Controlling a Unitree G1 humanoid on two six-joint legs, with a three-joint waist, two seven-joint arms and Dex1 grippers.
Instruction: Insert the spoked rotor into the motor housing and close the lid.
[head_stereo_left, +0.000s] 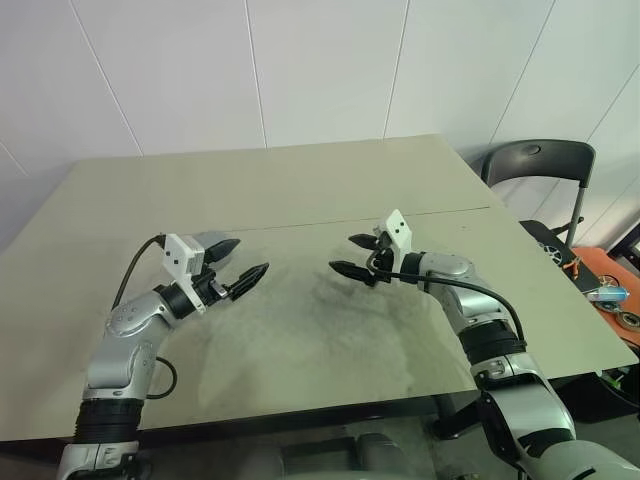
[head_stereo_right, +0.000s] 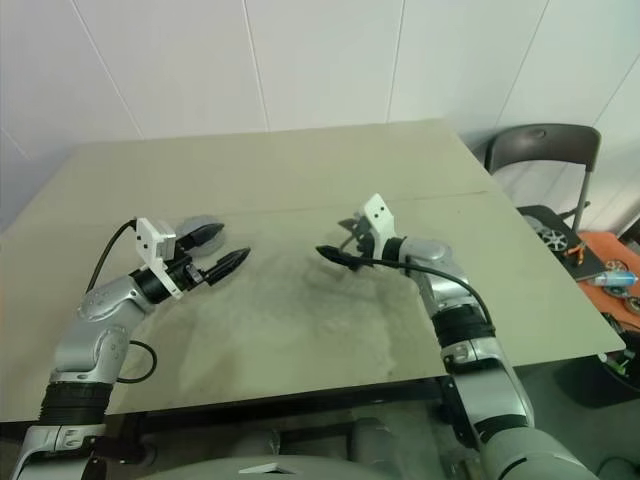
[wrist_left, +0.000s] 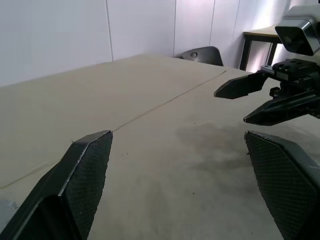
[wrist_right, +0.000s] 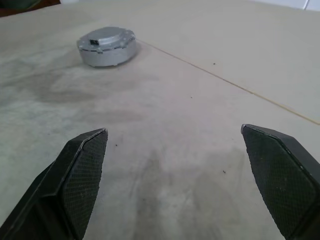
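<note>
Right wrist view: closed motor housing (wrist_right: 107, 46) flat, lid-up

Head stereo pair looking down over the table (head_stereo_left: 300, 180), wrist cameras low along each pincer, sharing its stained middle.

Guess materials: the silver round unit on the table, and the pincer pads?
Silver round unit: looks like cast or machined metal, matte grey-silver with soft highlights; painted plastic is possible. Right pincer pads: black, with a fine cross-hatched grid texture, probably rubber or textured plastic. Table: matte beige board, scuffed.
</note>
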